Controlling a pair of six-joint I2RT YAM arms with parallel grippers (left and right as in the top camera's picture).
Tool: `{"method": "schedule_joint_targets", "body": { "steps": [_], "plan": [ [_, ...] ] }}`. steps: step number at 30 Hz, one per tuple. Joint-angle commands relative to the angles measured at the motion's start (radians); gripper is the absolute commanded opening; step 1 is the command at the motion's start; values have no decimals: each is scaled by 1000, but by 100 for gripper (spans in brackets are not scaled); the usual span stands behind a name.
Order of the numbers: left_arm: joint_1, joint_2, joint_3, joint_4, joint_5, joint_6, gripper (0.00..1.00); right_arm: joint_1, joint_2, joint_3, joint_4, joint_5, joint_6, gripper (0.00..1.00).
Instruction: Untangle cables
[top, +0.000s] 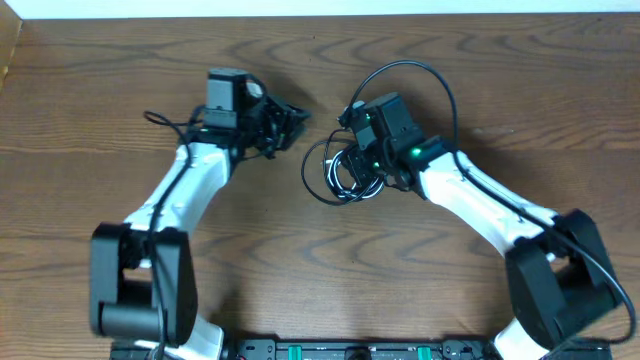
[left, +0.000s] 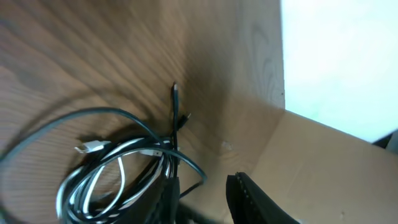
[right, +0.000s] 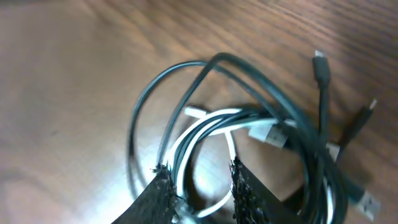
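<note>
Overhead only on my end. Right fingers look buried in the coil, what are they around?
Observer: In the right wrist view the right fingers are above the coil, around nothing, with a gap left, not clamped.
Operator: Left fingers holding anything?
Observer: No. In the left wrist view the left fingers stand apart with the table showing between them. A black cable runs down beside one.
</note>
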Motion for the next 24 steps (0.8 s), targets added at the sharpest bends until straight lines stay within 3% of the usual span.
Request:
{"method": "schedule_joint_targets", "body": {
  "steps": [1, 4, 16, 24],
  "plan": [
    [19, -55, -4, -39, 17, 130, 36, 2, 43, 7, 59, 180, -34, 33],
    [19, -57, -4, -87, 17, 152, 36, -5, 79, 7, 105, 292, -52, 35],
    [18, -57, -4, -248, 10, 270, 36, -12, 167, 8, 312, 318, -71, 34],
    [18, -57, -4, -285, -19, 277, 36, -31, 195, 76, 318, 347, -75, 16]
  ]
}}
